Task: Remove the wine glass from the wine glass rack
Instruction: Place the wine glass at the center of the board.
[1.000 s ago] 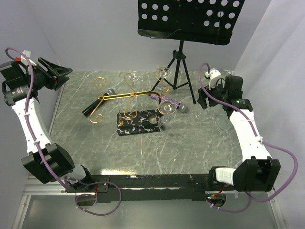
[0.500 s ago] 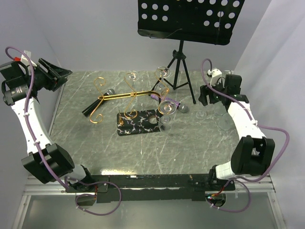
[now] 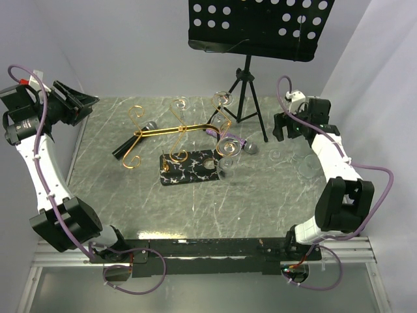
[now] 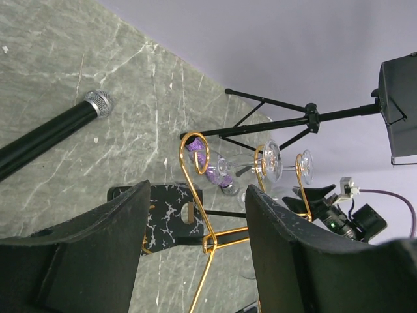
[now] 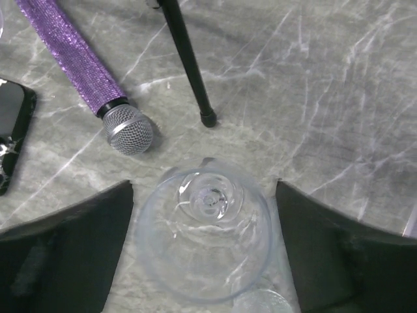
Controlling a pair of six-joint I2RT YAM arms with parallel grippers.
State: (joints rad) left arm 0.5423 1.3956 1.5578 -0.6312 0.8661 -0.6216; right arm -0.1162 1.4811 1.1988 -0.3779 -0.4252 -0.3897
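Toward the desk (image 5: 339, 78) right edge, wine glass (image 5: 205, 241) stands between your right gripper (image 5: 203, 189) jaws, released; left gripper (image 4: 195, 192) empty. Fragile, slick: hold bowl gently.

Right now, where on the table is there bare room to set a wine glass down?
The near strip of table, between the wine glass rack's base and the arm bases, is bare, as is the near-left corner, this side of the black microphone. The back middle is crowded: gold arms, purple microphone, tripod legs. On the right stand wine glasses.
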